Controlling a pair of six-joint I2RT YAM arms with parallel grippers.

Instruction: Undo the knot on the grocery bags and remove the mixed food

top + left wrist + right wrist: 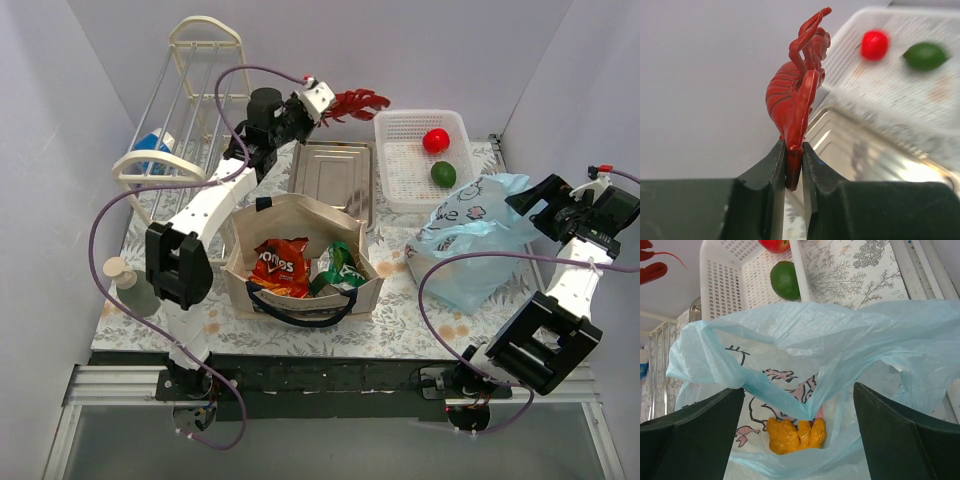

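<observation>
Above floral tabletop (392, 322), left claw (793, 150) pinches a glossy red, dark-ribbed lobster (790, 95).

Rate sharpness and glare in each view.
Top external: evenly lit, sharp throughout. Left wrist: lobster crisp, basket behind it blurred, glare on the metal tray. Right wrist: blue bag sharp, claw fingers dark and featureless.
</observation>
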